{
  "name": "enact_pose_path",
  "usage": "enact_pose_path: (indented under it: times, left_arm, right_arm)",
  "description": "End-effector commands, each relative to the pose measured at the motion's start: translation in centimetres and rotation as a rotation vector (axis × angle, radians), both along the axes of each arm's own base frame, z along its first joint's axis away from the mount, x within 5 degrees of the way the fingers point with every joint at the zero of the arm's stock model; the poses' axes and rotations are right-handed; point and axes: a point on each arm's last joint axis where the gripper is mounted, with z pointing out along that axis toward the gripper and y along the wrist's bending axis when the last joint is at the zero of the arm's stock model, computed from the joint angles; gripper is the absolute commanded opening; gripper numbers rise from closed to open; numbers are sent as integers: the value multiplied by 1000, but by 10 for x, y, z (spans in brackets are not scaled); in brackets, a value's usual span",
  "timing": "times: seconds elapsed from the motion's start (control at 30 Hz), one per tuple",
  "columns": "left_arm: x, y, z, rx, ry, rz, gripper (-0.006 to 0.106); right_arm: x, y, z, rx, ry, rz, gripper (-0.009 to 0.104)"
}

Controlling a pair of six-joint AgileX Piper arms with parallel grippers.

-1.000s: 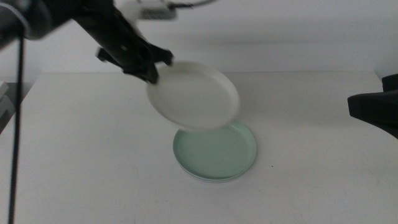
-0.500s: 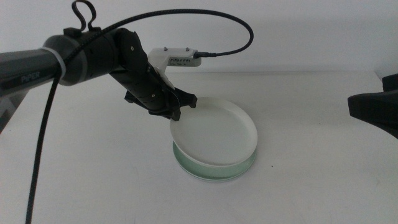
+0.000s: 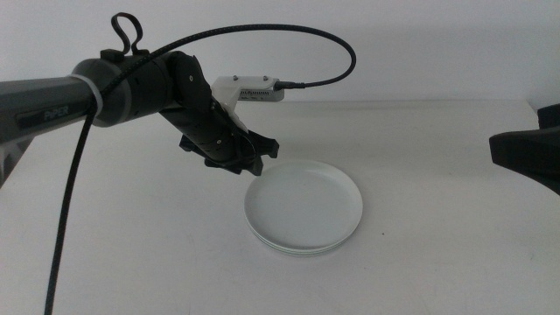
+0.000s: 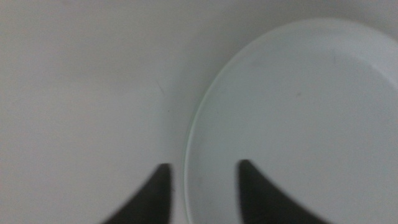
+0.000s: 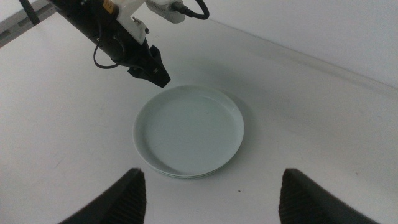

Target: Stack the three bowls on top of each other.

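Left gripper [image 3: 256, 164] low, jaws apart; right gripper [image 5: 208, 186] wide.

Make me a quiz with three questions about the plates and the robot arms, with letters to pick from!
1. Where is the left gripper?
A) at the stack's rim
B) at the table's far right corner
C) under the table

2. What colour is the top bowl?
A) red
B) white
C) black

3. How do the left gripper's jaws stand?
A) shut on a bowl
B) apart, straddling the rim
C) out of view

Answers: 1 A, its tip sits at the rim; 2 B, white from above; 3 B, the left wrist view shows a gap.

The right gripper waits nearby.
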Motion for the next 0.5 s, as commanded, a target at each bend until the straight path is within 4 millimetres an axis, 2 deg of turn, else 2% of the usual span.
enact_pose_path:
  times: [0.0,0.07,0.13,0.3,0.47]
  left_arm:
    - [-2,-1,35,-56,-100,9,56]
    - [-2,4,44,-51,-128,10,76]
    - [-4,11,57,-53,-145,16,91]
    - [-17,36,94,-47,-175,37,90]
    - [-40,66,137,-50,-224,60,90]
  right_arm:
    - [1,-1,12,33,-74,-23,56]
    - [1,-1,12,33,-74,-23,56]
    - [1,-1,12,33,-74,-23,56]
    - [1,-1,12,33,-74,-23,56]
    - [1,-1,12,33,-74,-23,56]
